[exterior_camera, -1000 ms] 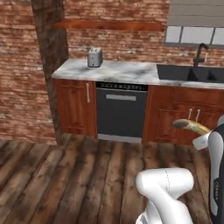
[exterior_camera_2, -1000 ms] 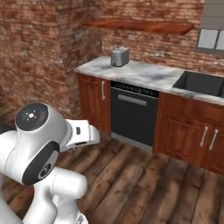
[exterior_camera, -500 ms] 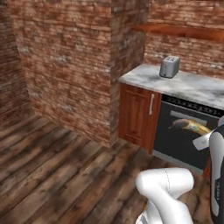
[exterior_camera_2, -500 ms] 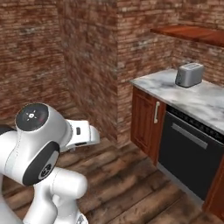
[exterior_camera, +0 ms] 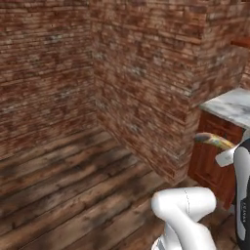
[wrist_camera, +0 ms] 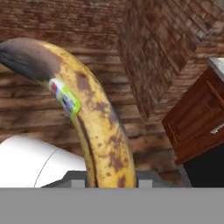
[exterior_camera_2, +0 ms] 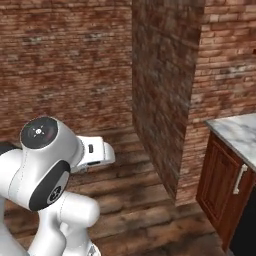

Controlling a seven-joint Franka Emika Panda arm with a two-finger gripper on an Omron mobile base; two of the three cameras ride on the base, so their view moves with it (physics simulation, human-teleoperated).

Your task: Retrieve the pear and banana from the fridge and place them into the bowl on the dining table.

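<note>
Transit leg here: gripper (wrist_camera: 109,183) is clamped tight on the curved, brown-spotted yellow banana (wrist_camera: 94,127), carried aloft past red brick wall (exterior_camera: 146,73) and plank floor (exterior_camera: 73,185), and next it likely needs the marble table and wooden bowl.

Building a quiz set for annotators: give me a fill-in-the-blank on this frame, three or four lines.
1. The gripper is shut on the ____.
2. The banana carries a small green ____ on its skin.
3. The floor is made of dark ____ planks.
4. The walls are built of red ____.

Missing words: banana; sticker; wooden; brick
</note>
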